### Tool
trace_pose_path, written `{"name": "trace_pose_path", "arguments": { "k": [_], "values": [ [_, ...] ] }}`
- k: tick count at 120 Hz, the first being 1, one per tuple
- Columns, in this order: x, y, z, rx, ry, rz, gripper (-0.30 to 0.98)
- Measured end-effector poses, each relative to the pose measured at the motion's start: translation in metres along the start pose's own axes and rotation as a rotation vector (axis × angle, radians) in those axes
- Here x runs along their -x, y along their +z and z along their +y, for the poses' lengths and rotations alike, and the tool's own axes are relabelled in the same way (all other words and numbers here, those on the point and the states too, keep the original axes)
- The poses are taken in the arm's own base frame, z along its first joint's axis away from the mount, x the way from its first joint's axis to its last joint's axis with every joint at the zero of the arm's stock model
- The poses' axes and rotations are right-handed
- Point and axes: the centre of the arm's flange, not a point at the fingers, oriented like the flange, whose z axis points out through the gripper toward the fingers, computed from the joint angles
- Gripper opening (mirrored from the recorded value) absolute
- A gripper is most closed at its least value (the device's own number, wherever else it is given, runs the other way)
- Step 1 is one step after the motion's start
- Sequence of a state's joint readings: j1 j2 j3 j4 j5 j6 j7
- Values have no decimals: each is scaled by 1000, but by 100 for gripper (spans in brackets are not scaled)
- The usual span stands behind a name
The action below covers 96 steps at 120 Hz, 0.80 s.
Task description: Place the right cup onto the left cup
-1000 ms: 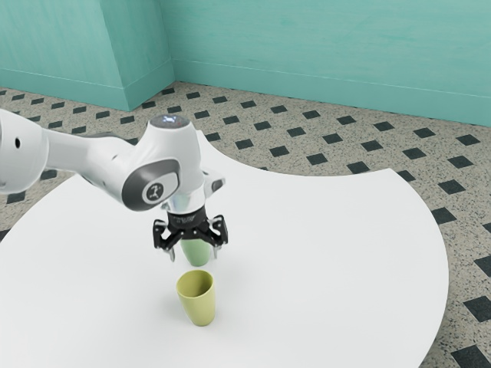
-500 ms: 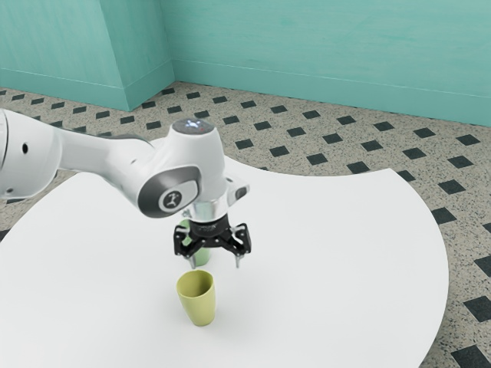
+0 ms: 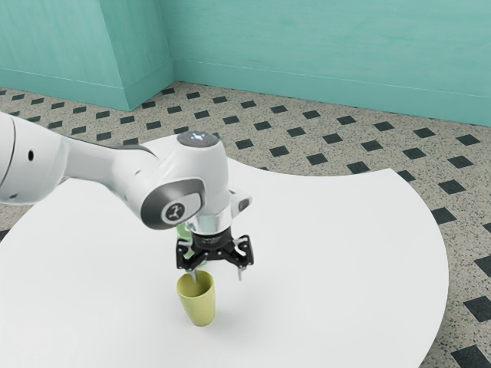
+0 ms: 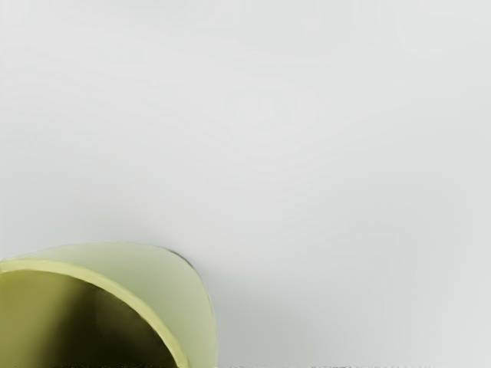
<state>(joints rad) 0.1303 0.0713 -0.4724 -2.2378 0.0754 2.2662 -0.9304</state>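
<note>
My gripper [image 3: 218,276] is open, its two fingers wide apart and pointing down. One finger is at the far rim of the yellow cup in the exterior view; whether it touches cannot be told. The other finger is off toward the exterior view's right. The yellow cup [image 3: 200,307] stands upright on the table. Behind the hand is the green cup [image 3: 183,231], mostly hidden by the arm and gripper. In the wrist view the yellow cup [image 4: 158,285] shows its rim and dark inside near the hand.
The white table [image 3: 337,268] has a curved edge, with a patterned floor beyond it. The arm reaches in from the exterior view's left, above the tabletop. A teal wall [image 3: 307,46] stands farther back.
My gripper has moved toward the exterior view's right, then lower and nearer the yellow cup. It now covers more of the green cup. The yellow cup stands where it was.
</note>
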Motion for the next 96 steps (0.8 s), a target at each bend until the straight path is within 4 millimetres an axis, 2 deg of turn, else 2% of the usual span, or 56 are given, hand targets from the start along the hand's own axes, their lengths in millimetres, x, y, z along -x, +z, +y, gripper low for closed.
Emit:
{"name": "trace_pose_path", "arguments": {
  "k": [25, 64, 71, 96],
  "values": [
    [4, 3, -4, -7, -22, -1, 69],
    [6, 30, -5, -10, -45, -31, 68],
    [6, 31, -5, -8, -49, -33, 62],
    [6, 26, -3, 1, -60, -20, 27]
  ]
}}
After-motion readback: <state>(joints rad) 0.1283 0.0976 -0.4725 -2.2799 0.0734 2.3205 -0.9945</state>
